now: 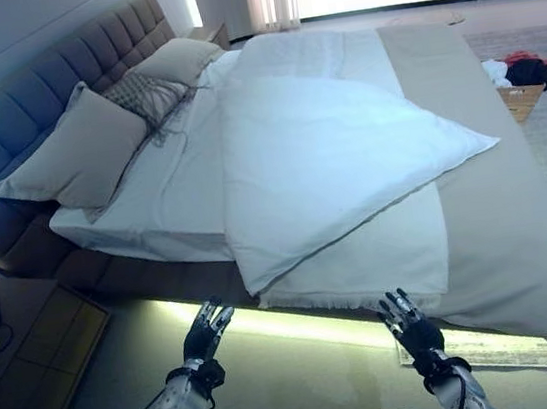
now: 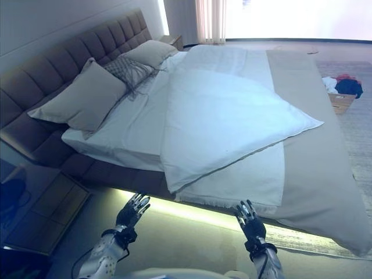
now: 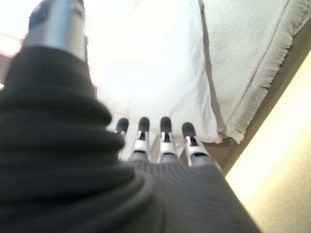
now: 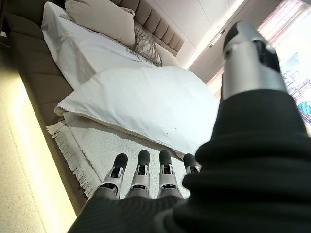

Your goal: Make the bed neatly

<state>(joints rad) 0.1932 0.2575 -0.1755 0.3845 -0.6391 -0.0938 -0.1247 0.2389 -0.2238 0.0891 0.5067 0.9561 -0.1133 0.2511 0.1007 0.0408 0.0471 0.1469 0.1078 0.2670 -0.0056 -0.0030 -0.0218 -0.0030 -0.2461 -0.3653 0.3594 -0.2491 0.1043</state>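
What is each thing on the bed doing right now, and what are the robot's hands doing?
Duvet: lying crooked, one corner over the near edge.
Fringed blanket: spread flat under the duvet.
Pillows: leaning on the headboard.
Left hand: open, off the bed, holding nothing.
Right hand: open, off the bed, holding nothing.
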